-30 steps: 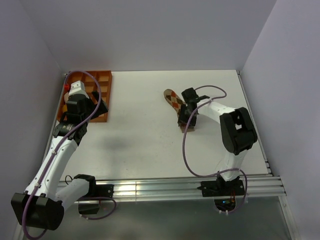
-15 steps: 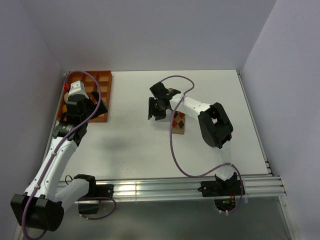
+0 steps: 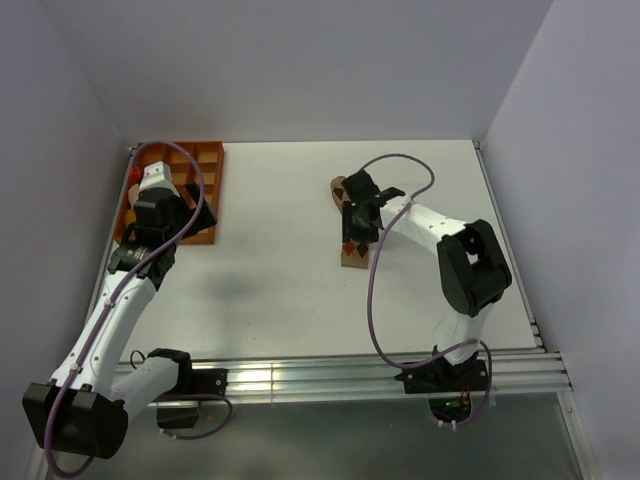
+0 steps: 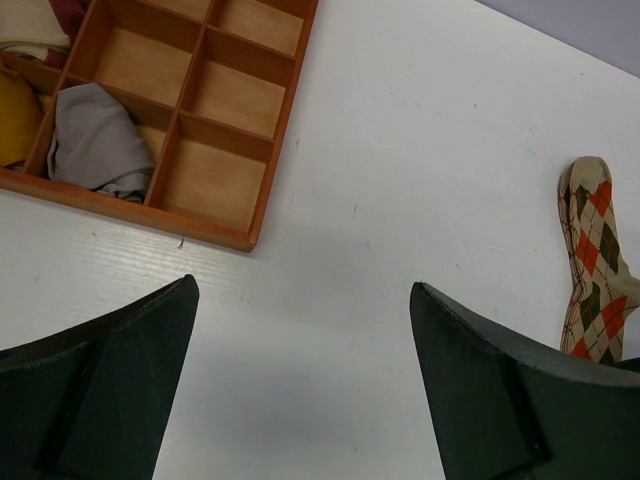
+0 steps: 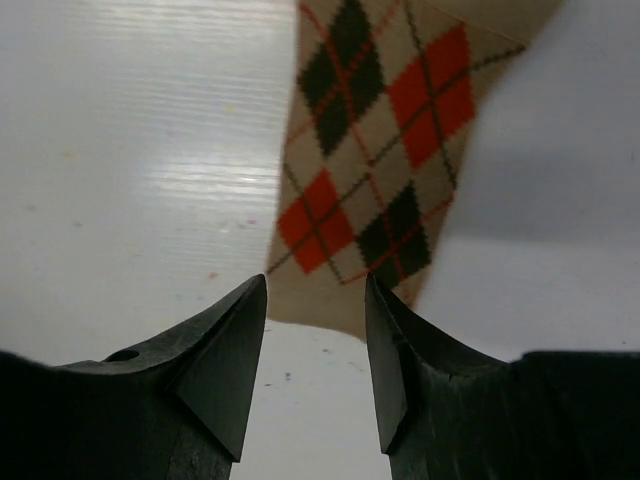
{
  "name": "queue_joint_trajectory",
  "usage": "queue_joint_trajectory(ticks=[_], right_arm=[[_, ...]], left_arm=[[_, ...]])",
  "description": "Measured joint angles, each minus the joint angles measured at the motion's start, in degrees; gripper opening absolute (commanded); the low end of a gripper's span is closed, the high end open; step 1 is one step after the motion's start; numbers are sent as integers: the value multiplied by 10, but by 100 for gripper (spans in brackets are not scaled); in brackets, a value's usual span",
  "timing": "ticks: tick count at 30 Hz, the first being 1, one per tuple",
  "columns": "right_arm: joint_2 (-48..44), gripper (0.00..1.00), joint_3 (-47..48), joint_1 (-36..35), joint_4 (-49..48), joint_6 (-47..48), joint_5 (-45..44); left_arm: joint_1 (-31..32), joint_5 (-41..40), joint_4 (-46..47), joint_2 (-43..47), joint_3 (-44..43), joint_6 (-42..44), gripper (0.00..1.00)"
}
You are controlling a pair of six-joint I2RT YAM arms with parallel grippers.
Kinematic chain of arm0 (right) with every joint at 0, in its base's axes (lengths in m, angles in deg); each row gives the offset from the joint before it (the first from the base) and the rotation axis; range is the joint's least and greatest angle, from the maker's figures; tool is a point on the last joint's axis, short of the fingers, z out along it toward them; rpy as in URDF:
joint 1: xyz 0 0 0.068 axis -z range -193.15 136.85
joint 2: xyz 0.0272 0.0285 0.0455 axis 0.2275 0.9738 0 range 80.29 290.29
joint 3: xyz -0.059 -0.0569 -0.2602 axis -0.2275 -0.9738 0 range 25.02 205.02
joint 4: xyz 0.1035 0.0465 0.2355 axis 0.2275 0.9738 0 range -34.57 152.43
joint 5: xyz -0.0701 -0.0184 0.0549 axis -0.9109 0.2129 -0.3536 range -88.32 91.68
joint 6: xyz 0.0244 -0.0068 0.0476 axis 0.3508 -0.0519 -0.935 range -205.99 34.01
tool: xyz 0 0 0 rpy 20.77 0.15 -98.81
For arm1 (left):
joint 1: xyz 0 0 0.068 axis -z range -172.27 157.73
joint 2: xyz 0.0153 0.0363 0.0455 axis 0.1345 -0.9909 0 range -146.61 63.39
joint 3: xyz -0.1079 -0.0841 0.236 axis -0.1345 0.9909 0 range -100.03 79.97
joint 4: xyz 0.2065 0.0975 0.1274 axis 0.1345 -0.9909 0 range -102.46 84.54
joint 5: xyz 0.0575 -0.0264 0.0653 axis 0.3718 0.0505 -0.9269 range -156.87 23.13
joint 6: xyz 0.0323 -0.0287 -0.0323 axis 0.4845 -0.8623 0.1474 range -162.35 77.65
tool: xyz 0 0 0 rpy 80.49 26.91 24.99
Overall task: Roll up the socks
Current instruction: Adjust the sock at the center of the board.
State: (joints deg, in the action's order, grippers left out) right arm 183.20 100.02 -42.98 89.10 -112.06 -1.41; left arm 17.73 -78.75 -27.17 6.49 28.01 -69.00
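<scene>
A: Is the right end effector (image 5: pixel 316 300) holding anything?
B: No. Its two fingers are a little apart, and white bench (image 5: pixel 120 150) shows in the thin gap. It hangs right over one end of the diamond sock (image 5: pixel 370 150). I cannot tell if the tips touch it.
A: And the left end effector (image 4: pixel 302 300)?
B: Its fingers are wide apart and hold nothing. It sits at the upper left of the top view, over the wooden tray (image 4: pixel 200 228).
A: Where is the sock?
B: Flat on the bench, just right of the middle in the top view. It runs long from top to bottom of that frame and leans a bit. Its round end points to the top of the frame.
A: What does each camera add?
B: The right wrist view shows the red and dark diamonds up close. The left wrist view shows the sock at its right edge, and a grey cloth (image 4: pixel 95 140) in one box of the tray. Only the top view shows both arms.
</scene>
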Motion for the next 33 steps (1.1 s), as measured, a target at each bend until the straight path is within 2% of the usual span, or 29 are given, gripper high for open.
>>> queue_joint_trajectory(ticks=[5,17,27,33], right_arm=[[5,51,-47,17,-6,4,-1],[54,51,-35,2,-46,-5,33],[81,51,43,-43,-40,-18,52],[81,51,190,-28,-13,24,51]], left_arm=[[0,0,0,-5,0,0,95],[0,0,0,-8,0,0,95],[-1,11,1,-13,2,-8,99],[1,69,11,-46,2,-48,99]])
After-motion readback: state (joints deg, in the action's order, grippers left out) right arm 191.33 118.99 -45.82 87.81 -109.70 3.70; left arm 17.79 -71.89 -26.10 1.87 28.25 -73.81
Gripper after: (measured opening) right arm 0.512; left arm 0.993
